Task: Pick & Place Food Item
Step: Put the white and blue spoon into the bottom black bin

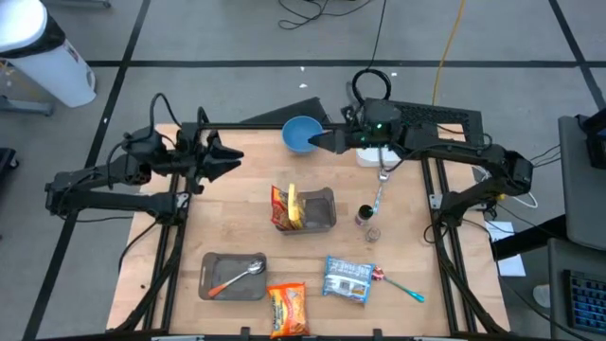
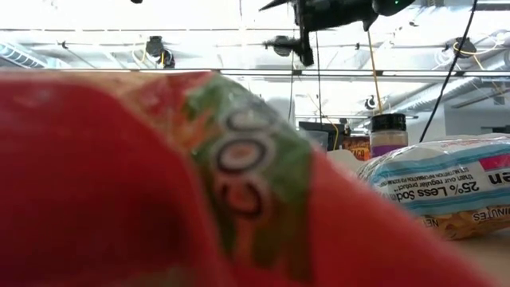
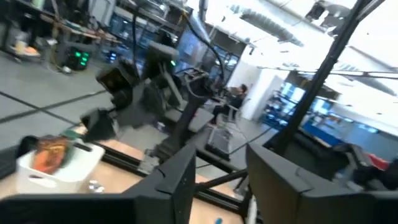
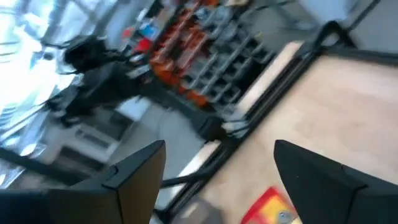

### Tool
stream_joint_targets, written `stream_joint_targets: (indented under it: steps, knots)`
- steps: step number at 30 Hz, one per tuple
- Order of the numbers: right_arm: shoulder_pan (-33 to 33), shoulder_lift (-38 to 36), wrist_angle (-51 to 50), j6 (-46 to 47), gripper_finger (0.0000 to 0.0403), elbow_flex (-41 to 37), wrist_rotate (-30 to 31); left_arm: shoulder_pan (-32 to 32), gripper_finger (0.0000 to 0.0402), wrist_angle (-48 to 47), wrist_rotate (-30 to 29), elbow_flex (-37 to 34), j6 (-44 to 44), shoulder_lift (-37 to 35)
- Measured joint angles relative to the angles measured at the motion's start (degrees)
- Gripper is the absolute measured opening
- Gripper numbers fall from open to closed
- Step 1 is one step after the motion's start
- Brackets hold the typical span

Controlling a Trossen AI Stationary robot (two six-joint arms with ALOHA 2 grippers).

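Observation:
A red and yellow food packet [image 1: 283, 206] stands on end in a grey container [image 1: 319, 210] at the table's middle, leaning on its left wall. An orange packet [image 1: 287, 308] and a blue-white packet [image 1: 347, 279] lie flat near the front edge. My left gripper [image 1: 225, 156] hovers open above the table's far left, pointing right, nothing between its fingers [image 3: 180, 168]. My right gripper [image 1: 317, 141] hovers open beside a blue bowl [image 1: 300, 133] at the far edge, pointing left, with nothing in it [image 4: 217, 149].
A grey tray [image 1: 213, 284] holding a spoon [image 1: 239, 277] sits at the front left. A spice bottle [image 1: 365, 216], a long utensil [image 1: 382, 182] and a small blue-handled spoon [image 1: 400, 285] lie on the right half. The orange packet [image 2: 159, 175] fills the low view.

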Motion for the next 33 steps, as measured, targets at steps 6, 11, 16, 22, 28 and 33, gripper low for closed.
stream_joint_targets:
  steps: [6, 11, 16, 22, 28, 33]
  knots:
    - [0.7, -7.9, -12.5, -1.6, 0.0280, -0.1, -7.6, -0.1, 0.0205, 7.0, -0.1, 0.0, -3.5, 1.7]
    - [5.0, -16.9, -36.5, -10.3, 0.0264, -0.1, 5.4, -0.8, 0.0220, 9.2, -0.1, 0.0, -7.9, 3.6]
    - [11.1, -23.2, -52.8, -10.5, 0.0253, -0.3, 21.2, -2.8, 0.0219, 11.2, -0.3, 0.0, -12.6, 6.8]
    - [18.3, -29.3, -56.3, -4.4, 0.0251, -8.2, 31.4, -5.8, 0.0218, 12.9, 0.3, 0.0, -18.3, 12.3]
    - [19.6, -35.7, -49.9, 6.6, 0.0251, -23.3, 34.1, -8.8, 0.0208, 12.9, 0.1, 0.0, -16.6, 15.3]
    - [15.4, -36.8, -49.5, 8.5, 0.0251, -29.9, 34.0, -8.4, 0.0202, 13.1, 0.6, 0.0, -14.3, 15.4]
